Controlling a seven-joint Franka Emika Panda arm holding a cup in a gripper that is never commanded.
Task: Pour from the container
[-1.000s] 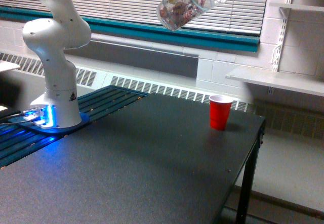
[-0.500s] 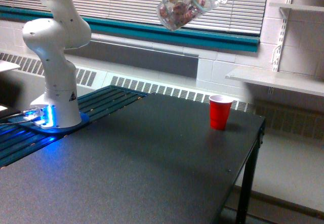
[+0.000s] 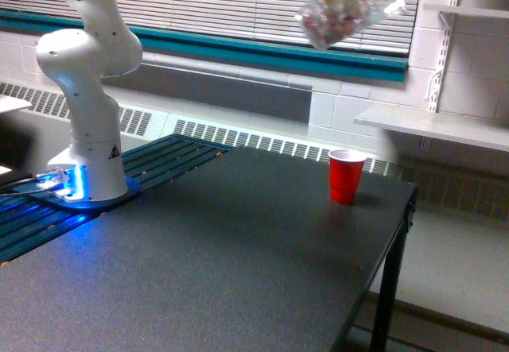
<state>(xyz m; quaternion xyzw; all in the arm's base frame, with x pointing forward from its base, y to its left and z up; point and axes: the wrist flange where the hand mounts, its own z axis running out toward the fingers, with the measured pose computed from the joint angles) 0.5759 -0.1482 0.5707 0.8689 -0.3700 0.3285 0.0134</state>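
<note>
Container [image 3: 343, 9] is hanging high at the top edge of the exterior view, tilted, blurred, in front of the window blinds [image 3: 199, 2]. Clear plastic, with brownish, reddish and white pieces showing inside it. Its upper part is running out of frame. Only a blurred pale fingertip of the pincer is showing at the container, so can't tell how wide it's standing or how it's gripping the container.

Red cup [image 3: 346, 176] is sitting upright on the dark worktop [image 3: 238, 257], near the far edge toward the exterior view's right. Container is sitting well above it and roughly over it, nothing touching. No contents showing in the air between the two.

White arm base [image 3: 83, 98] is standing at the exterior view's left on the slatted section of the worktop, blue light [image 3: 64, 183] glowing at its foot. Arm's upper links are going out of the top of the frame. White shelf [image 3: 433, 125] is sticking out from the wall at the exterior view's right, behind the red cup.
</note>
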